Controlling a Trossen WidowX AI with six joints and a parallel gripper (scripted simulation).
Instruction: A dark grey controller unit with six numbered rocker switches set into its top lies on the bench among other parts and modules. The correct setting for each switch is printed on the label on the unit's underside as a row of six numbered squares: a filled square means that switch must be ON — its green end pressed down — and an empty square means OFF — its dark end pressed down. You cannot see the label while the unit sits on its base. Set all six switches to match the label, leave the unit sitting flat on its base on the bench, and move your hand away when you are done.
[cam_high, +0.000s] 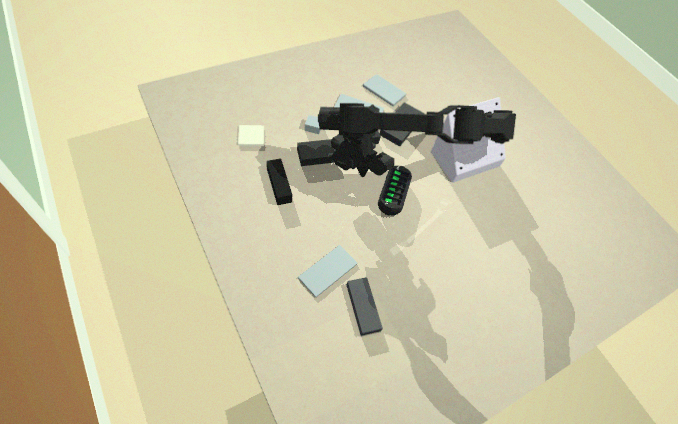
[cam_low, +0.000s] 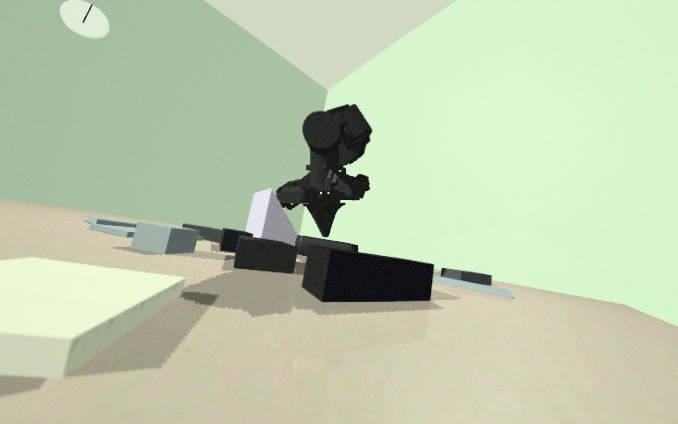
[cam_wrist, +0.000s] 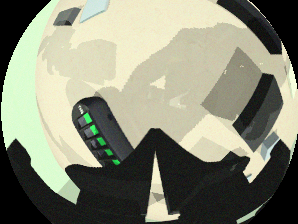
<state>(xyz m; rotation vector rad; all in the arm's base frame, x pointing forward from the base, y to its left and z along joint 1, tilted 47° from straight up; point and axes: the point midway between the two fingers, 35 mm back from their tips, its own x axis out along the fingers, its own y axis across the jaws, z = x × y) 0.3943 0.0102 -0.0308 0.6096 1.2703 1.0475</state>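
Note:
The dark grey controller unit (cam_high: 401, 199) (cam_wrist: 118, 131) sits on the bench (cam_high: 500, 280) with its rocker switches facing up. A row of green switch ends shows along one side of its top; which ends are pressed down is too small to tell. In the wrist view its near end is hidden behind the fingers, and "ON" lettering shows at its far end. The label underneath is hidden. My gripper (cam_high: 363, 171) (cam_low: 326, 234) (cam_wrist: 154, 132) is shut and empty, pointing down above the bench, beside the unit and apart from it.
A black block (cam_high: 279, 182) (cam_low: 376, 278) and another dark block (cam_high: 314, 153) (cam_low: 265, 255) lie near the unit. A cream square (cam_high: 251, 135) (cam_low: 85, 300), a pale blue plate (cam_high: 327, 271), a grey block (cam_high: 365, 307) and further pale plates (cam_high: 385, 90) lie around. The arm's pale base (cam_high: 475, 162) stands behind.

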